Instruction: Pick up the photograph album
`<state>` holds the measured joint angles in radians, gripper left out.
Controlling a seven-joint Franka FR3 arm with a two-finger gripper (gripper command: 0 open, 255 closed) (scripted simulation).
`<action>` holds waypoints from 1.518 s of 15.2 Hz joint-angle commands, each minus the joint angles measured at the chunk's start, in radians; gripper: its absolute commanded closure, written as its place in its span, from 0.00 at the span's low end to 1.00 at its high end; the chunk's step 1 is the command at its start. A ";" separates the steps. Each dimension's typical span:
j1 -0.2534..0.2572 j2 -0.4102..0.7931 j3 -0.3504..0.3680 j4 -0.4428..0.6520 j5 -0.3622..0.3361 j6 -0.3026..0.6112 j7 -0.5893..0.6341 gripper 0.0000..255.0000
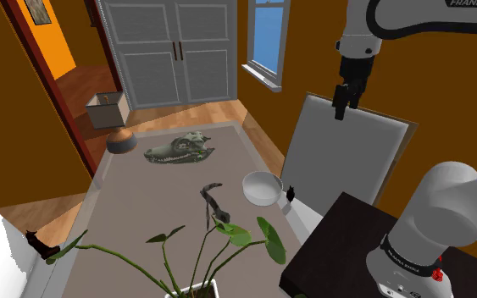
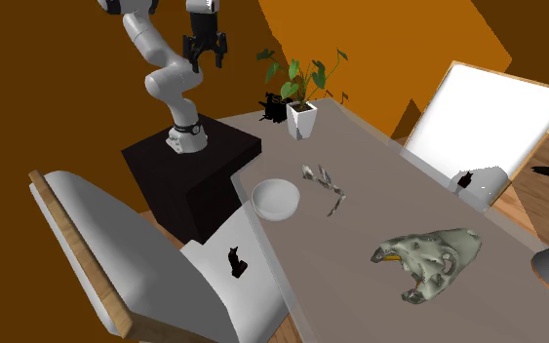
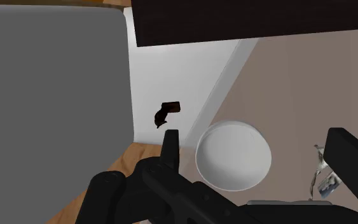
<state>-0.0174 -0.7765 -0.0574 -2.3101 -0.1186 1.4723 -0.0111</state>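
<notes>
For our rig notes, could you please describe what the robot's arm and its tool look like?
The arm is white, built of rounded segments with dark joints. Dark FRANKA lettering runs along its upper link, and a small red mark sits on the dark base ring. The tool is all black, with two flat, blocky fingers.

We find the gripper (image 1: 341,110) high over the white chair (image 1: 346,152) at the desk's (image 1: 135,203) long edge, fingers (image 3: 170,149) apart, with open air beneath. Under it stand the chair's tall back and a white bowl (image 1: 262,187) just inside the desk edge. A small twisted object (image 1: 213,201) lies near the bowl. The plant (image 1: 238,234) spreads leaves over the end by the stand (image 1: 355,237). The skull-like piece (image 1: 177,151) sits well apart, with bare desk between.
</notes>
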 commanded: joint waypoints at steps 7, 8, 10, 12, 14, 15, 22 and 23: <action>0.023 0.136 -0.003 -0.059 0.051 0.187 0.028 0.00; 0.027 0.163 -0.003 -0.065 0.059 0.218 0.031 0.00; 0.036 0.219 -0.004 -0.071 0.077 0.278 0.037 0.00; 0.045 0.279 -0.004 -0.073 0.096 0.338 0.040 0.00; 0.054 0.342 -0.004 -0.069 0.116 0.395 0.041 0.00; 0.059 0.375 -0.004 -0.065 0.126 0.423 0.041 0.00; 0.092 0.619 0.001 0.000 0.207 0.596 0.028 0.00; 0.096 0.655 0.003 0.015 0.220 0.617 0.024 0.00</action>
<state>0.0730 -0.1655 -0.0576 -2.3187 0.0871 2.0670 0.0141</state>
